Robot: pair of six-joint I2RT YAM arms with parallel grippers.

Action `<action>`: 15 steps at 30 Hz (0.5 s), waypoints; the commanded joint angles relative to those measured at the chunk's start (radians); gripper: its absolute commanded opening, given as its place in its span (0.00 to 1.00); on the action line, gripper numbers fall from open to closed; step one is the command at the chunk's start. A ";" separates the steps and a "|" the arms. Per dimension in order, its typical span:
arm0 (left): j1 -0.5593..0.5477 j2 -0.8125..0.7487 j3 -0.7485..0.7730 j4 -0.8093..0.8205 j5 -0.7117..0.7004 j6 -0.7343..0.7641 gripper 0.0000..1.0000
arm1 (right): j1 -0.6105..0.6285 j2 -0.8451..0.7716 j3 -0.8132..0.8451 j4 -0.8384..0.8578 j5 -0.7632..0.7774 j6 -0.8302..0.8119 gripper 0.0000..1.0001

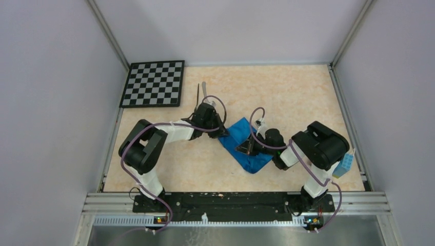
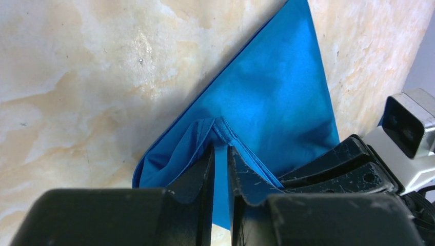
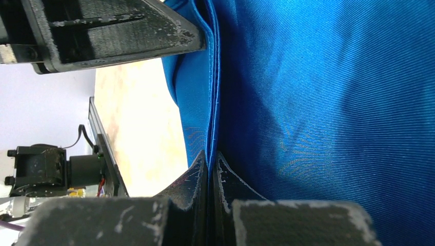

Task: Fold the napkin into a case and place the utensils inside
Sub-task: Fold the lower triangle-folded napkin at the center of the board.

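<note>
Left pincer [image 2: 220, 150] slightly open at blue napkin, right pincer [image 3: 211, 157] clamped on it — mottled beige tabletop [image 1: 287, 97], grey walls [image 1: 51, 102]

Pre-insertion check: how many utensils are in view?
2. The dark fork and pale knife lie side by side on the table, right of the checkerboard, their near ends hidden by the left gripper. Neither wrist view shows any.

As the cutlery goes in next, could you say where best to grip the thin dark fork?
Probably take the thin dark fork midway from above, jaws across it: it lies flat, pointing away from the arms, a pale grey knife close beside it.
</note>
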 commanded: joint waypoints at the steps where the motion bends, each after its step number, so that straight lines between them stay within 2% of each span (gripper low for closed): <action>1: 0.007 0.037 0.036 0.058 0.012 0.032 0.19 | -0.014 0.009 0.029 0.026 -0.020 -0.031 0.00; 7: 0.020 0.083 0.039 0.074 0.018 0.043 0.18 | -0.017 -0.010 0.041 -0.021 -0.022 -0.048 0.00; 9: 0.021 0.101 0.041 0.081 0.030 0.048 0.17 | -0.018 -0.034 0.056 -0.080 -0.019 -0.056 0.01; 10: 0.020 0.110 0.041 0.080 0.034 0.049 0.15 | -0.019 -0.047 0.070 -0.139 -0.019 -0.066 0.04; 13: 0.020 0.128 0.028 0.087 0.048 0.051 0.11 | -0.018 -0.118 0.117 -0.359 -0.019 -0.117 0.25; 15: 0.021 0.133 0.014 0.091 0.051 0.054 0.11 | -0.019 -0.189 0.128 -0.496 -0.008 -0.167 0.53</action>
